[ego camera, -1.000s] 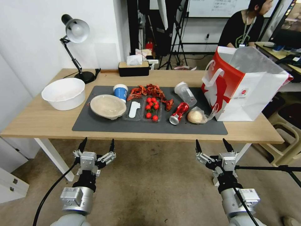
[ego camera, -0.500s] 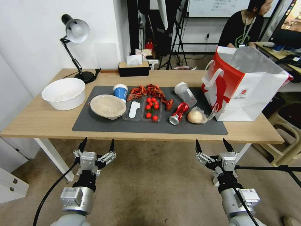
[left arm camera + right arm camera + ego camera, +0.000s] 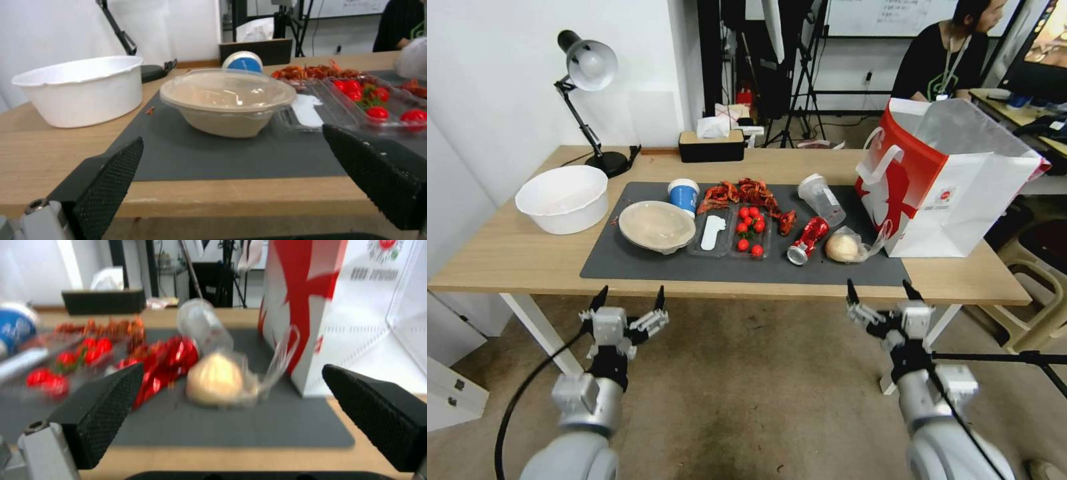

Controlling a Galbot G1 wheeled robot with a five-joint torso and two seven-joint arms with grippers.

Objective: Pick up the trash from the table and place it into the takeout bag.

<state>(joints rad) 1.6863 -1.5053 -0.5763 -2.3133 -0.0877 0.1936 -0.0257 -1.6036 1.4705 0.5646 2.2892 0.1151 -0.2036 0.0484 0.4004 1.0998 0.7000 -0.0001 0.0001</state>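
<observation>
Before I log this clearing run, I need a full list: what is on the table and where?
large white round tub: 1, off the mat, robot's left
beige shallow bowl, clear lid: 1, mat's left part
blue-and-white paper cup: 1, behind bowl
clear plastic trays: 2, mat centre, one holding red tomatoes
red crayfish shells: pile, behind trays
clear plastic lidded cup: 1, lying down
crushed red can: 1
plastic-wrapped bun: 1, beside bag
white-and-red paper takeout bag: 1, table's right
black tissue box: 1, rear
black desk lamp: 1, rear left
left tool: open, in front of table edge
right tool: open, in front of table edge

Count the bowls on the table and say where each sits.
2. The white bowl sits on bare wood at the table's left end. The beige shallow bowl sits on the dark mat, beside the blue-and-white paper cup.
</observation>
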